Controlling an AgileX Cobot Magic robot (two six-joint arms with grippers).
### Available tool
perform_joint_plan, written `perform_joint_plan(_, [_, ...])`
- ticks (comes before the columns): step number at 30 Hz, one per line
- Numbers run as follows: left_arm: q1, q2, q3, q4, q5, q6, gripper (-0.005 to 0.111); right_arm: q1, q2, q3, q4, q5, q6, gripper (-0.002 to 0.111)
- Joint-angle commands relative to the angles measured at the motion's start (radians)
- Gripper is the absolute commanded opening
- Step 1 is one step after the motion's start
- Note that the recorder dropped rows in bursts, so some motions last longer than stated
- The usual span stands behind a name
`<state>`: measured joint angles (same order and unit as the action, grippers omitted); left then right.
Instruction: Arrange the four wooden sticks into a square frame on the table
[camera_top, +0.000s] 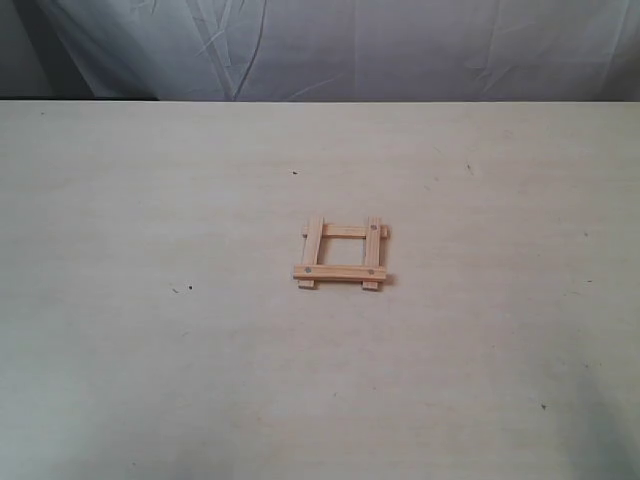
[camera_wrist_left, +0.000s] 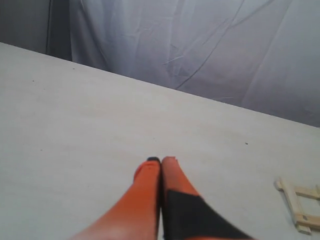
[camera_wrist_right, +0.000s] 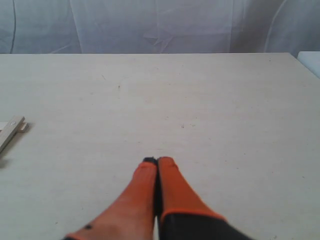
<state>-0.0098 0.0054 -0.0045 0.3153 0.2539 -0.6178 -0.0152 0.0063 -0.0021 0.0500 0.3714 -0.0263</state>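
The left gripper (camera_wrist_left: 160, 161) is a pair of smooth, matte orange fingers (camera_wrist_left: 145, 200) that taper from broad bases to rounded tips, with only a thin dark seam showing between them. One finger carries a small black cap at its very tip. The other is wrapped lower down in a black covering whose edge runs slantwise across the orange. The right gripper (camera_wrist_right: 157, 161) has the same build: two orange tapered fingers (camera_wrist_right: 175, 190), a small black tip on one, a black band with a curved edge at the base of the other, and a tiny dark dot low on the first finger's orange surface.
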Motion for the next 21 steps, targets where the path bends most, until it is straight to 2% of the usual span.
perform_joint_plan(1, [-0.032,-0.005,0.004,0.018,-0.002,0.020,0.000,-0.006,-0.006,0.002,-0.008,-0.012,0.002,0.000])
perform_joint_plan(9, [-0.032,-0.005,0.004,0.005,-0.002,0.049,0.000,-0.006,-0.006,0.002,-0.008,-0.010,0.002,0.000])
perform_joint_plan(15, [-0.032,-0.005,0.004,-0.254,-0.004,0.450,0.000,-0.006,-0.006,0.002,-0.008,-0.010,0.002,0.000])
perform_joint_plan(21, [-0.032,-0.005,0.004,-0.282,-0.008,0.514,0.000,-0.006,-0.006,0.002,-0.008,-0.010,0.002,0.000])
